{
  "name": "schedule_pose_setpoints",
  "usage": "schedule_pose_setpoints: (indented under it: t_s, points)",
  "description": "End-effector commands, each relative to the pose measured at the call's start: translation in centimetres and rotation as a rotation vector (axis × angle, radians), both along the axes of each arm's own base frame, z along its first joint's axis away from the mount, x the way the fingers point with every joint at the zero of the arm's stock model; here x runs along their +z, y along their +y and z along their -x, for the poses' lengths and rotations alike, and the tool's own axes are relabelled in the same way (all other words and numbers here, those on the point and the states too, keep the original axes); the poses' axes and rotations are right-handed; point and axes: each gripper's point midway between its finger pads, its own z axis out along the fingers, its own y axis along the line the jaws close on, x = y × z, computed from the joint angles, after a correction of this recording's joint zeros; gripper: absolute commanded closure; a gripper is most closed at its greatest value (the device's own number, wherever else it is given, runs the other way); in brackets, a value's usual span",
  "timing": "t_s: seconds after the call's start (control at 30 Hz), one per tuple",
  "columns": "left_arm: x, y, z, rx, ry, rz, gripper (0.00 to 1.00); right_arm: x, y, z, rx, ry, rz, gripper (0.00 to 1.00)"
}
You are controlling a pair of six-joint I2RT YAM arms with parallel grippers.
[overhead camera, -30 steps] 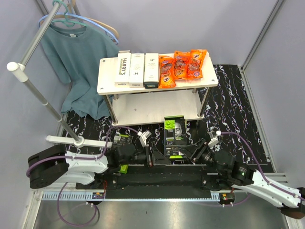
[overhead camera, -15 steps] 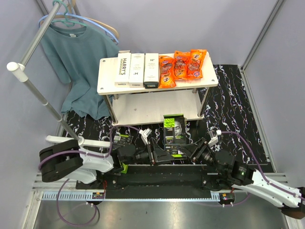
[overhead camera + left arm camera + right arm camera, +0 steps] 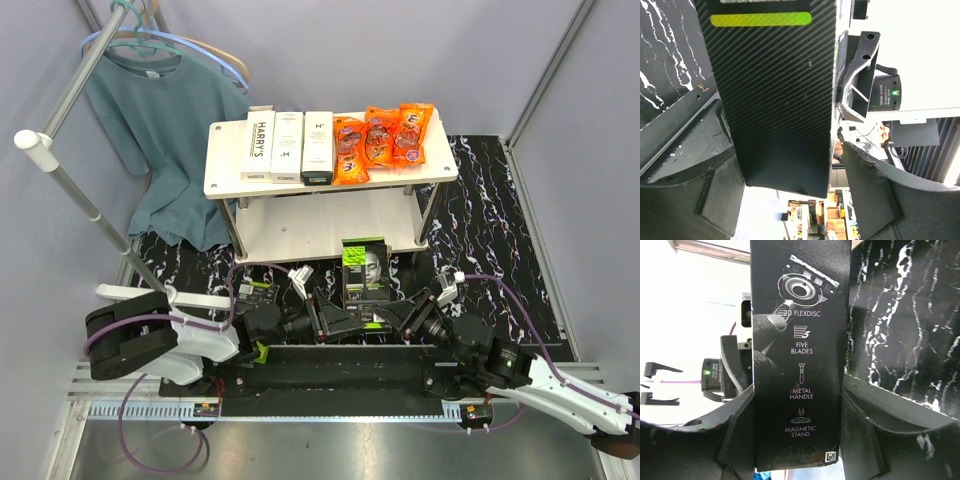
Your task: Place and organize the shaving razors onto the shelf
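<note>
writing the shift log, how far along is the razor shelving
Done: three white Harry's boxes lie on the top board of the shelf. In hand: one black razor box sits between the left gripper and right gripper. Left: shelving it, plus the second black box on the mat.

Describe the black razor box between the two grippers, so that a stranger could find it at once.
Start at the white two-tier shelf. Directly in front of its lower board is a black box showing a lime-green label and a face; the other black box lies further left.
</note>
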Motion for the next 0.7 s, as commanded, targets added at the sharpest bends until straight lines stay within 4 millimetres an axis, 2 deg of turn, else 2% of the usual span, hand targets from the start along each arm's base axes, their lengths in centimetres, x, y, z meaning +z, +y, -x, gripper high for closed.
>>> schedule_pose_setpoints:
  t_s: [0.0,0.03,0.2,0.33,0.4,0.47,0.5,0.53,0.67]
  points:
    - [2.5,0.1,-0.6,0.039,-0.053,0.073,0.31,7.0,-0.1,-0.1,-0.005,-0.096,-0.203,0.75]
    - [2.5,0.2,-0.6,0.038,-0.053,0.073,0.34,7.0,-0.1,-0.1,-0.006,-0.097,-0.205,0.74]
    - [1.8,0.7,-1.2,0.083,-0.041,0.035,0.63,7.0,-0.1,-0.1,-0.010,-0.093,-0.195,0.72]
    - [1.6,1.6,-1.7,0.130,-0.051,-0.018,0.69,6.6,-0.3,-0.3,-0.021,-0.082,-0.187,0.67]
    - [2.2,2.0,-2.1,0.152,-0.078,-0.028,0.76,6.4,-0.4,-0.3,-0.026,-0.072,-0.180,0.58]
    - [1.7,2.1,-2.3,0.165,-0.092,-0.084,0.80,6.2,-0.5,-0.4,-0.032,-0.070,-0.173,0.53]
    - [2.5,2.2,-2.3,0.168,-0.104,-0.076,0.82,6.1,-0.5,-0.4,-0.032,-0.064,-0.168,0.44]
    - [1.8,2.3,-2.4,0.170,-0.102,-0.115,0.84,6.0,-0.6,-0.4,-0.039,-0.059,-0.167,0.41]
    - [2.0,2.6,-2.7,0.184,-0.130,-0.157,0.85,5.7,-0.7,-0.5,-0.049,-0.038,-0.157,0.21]
